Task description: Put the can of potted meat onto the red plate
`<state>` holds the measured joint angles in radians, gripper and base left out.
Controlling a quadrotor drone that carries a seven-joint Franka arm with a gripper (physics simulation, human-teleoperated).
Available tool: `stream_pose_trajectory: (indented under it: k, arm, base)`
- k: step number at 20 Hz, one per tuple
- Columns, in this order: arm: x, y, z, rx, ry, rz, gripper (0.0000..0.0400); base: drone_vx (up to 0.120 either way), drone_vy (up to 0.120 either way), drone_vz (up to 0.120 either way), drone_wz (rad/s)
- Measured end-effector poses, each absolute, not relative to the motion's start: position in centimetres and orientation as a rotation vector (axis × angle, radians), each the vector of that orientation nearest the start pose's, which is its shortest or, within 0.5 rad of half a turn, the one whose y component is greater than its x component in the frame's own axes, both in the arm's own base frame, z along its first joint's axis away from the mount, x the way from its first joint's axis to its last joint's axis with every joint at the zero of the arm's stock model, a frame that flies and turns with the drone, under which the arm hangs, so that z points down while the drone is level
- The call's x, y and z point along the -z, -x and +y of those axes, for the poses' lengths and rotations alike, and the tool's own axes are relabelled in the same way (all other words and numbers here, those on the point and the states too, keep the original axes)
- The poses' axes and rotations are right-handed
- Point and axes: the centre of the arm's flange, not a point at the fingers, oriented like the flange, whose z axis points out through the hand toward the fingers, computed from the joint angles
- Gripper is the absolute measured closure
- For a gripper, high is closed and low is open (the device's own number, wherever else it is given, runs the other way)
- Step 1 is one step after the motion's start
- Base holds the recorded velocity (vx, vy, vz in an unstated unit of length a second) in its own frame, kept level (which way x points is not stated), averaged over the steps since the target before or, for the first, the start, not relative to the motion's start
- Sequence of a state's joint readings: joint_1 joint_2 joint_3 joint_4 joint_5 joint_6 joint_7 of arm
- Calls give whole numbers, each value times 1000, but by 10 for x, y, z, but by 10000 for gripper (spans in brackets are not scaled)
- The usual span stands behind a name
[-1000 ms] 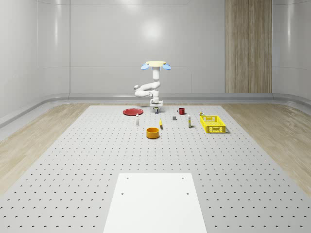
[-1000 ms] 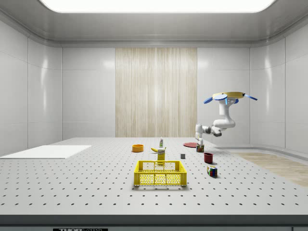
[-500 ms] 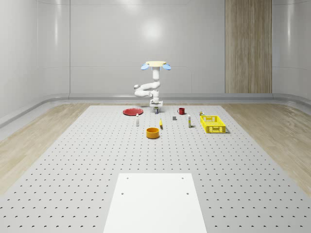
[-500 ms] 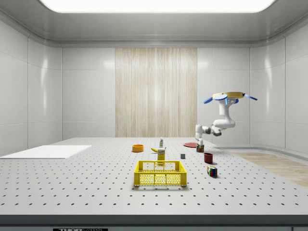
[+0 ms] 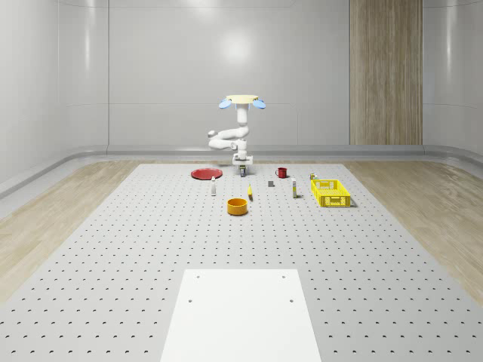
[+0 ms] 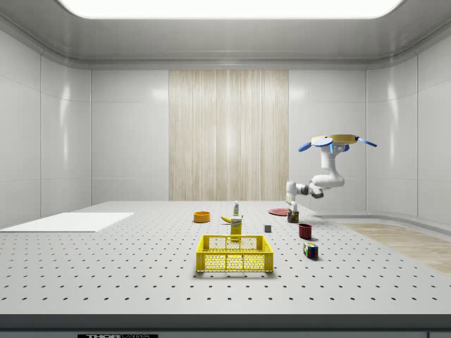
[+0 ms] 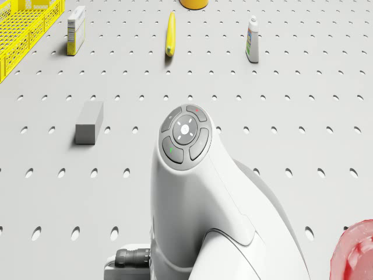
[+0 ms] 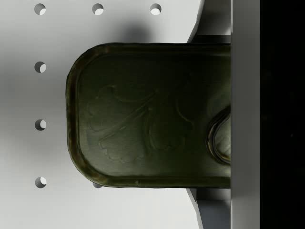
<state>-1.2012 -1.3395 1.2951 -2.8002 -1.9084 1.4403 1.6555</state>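
So the drone (image 5: 242,100) is hovering at the far end of the perforated grey table (image 5: 151,249), arm folded down, gripper (image 5: 243,170) right above the dark olive, rounded-rectangle metal can of potted meat (image 8: 152,114). The can sits on the table at the far end, a bit to the right of the flat red plate (image 5: 204,174) in the whole-scene view and apart from it, w/ the small red mug (image 5: 281,173) further right.

Wrist view looks straight down on the can's embossed lid, w/ gripper bodywork at both long sides. Can't honestly tell if the claw is clenched on it or just straddling it; contact isn't visible.

Handling, imo: it's a stiff tin, won't squash or break, prob has some heft for its size since it's full of meat. Smooth metal walls = slippery-ish, so it wants a firm squeeze. Best hold is across the short width, pads on the two flat long sides, centred so it doesn't swing. Avoid the rounded corners, and don't catch the raised rim or pull-tab on the lid.

Plate's shallow and close, so low lift, short hop left.
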Motion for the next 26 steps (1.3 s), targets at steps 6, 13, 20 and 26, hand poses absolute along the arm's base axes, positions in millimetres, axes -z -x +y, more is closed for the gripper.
stream_pose_trajectory:
  k: [6, 13, 20, 26]
  arm:
    - [-495, -329, 0, -784, 4, 2, 113]
    - [-489, -329, 0, -784, 4, 1, 113]
    - [-487, -329, 0, -784, 4, 1, 113]
    - [-487, -329, 0, -784, 4, 1, 113]
  base:
    - [0, -60, 120, 0]
    - [0, -120, 97, 0]
    - [0, -120, 0, 0]
    - [0, -120, 0, 0]
